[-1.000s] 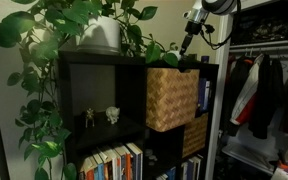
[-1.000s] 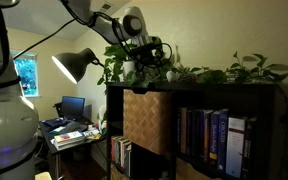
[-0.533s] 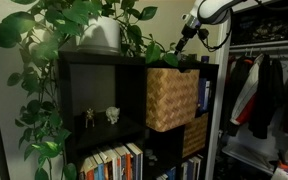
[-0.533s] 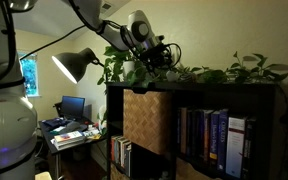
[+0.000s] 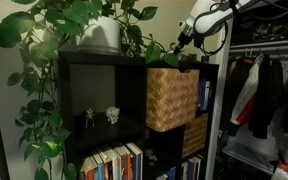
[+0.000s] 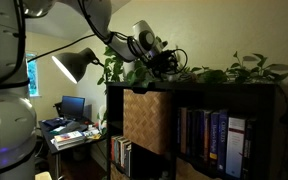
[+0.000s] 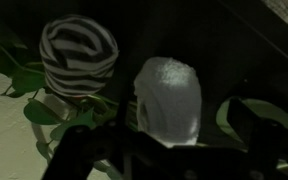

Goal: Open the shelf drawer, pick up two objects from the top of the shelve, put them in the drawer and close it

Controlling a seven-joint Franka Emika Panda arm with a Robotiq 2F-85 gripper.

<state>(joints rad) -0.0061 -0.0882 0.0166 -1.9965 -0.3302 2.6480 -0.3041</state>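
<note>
Black, thick-edged cube shelf before us, leafy plant on top. We see the gripper up there, jaws apart, over a zebra-striped ball and a fuzzy white rounded lump. Woven wicker drawer juts from its upper compartment.

You have the gripper above the shelf's top, over the compartment holding the shelf drawer; the plant pot stands on that top, farther left.

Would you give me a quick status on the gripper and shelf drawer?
Gripper open, empty, above the shelf top. Shelf drawer appears pulled partway out. Striped ball and pale object below, among plant leaves.
</note>
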